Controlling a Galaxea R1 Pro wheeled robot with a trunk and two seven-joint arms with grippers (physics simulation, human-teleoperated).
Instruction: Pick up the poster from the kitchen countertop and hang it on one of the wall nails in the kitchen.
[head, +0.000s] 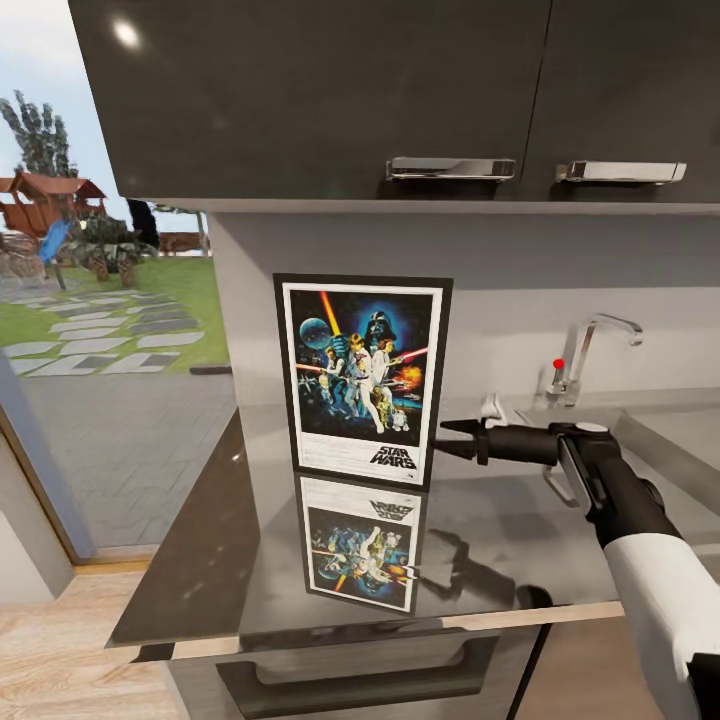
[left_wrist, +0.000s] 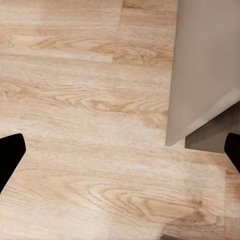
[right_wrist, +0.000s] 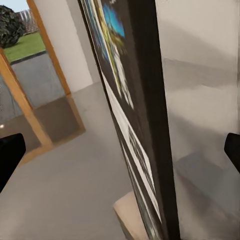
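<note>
The poster (head: 362, 379) stands upright on the dark glossy tabletop (head: 210, 560), back by the wall near the tabletop's left end, its face toward the front edge and its picture mirrored in the shiny surface below it. In comes the right arm from the sink side, reaching level across the tabletop, and the right gripper (head: 448, 438) sits right at the poster's right edge, low down beside the title strip. From the right wrist view the poster (right_wrist: 142, 125) is seen edge-on, its black frame running straight down between the two fingers (right_wrist: 10, 157), which stand wide apart on either side with clear space to the frame, so nothing is clamped. Behind the arm, the tap (head: 590, 350) rises over the sink, and two dark cupboards (head: 320, 90) with silver handles hang above. Over on the left wrist view, the left gripper's fingers (left_wrist: 10, 155) are spread too, hanging over wooden floor (left_wrist: 85, 100) beside a grey cabinet corner (left_wrist: 205, 70).
</note>
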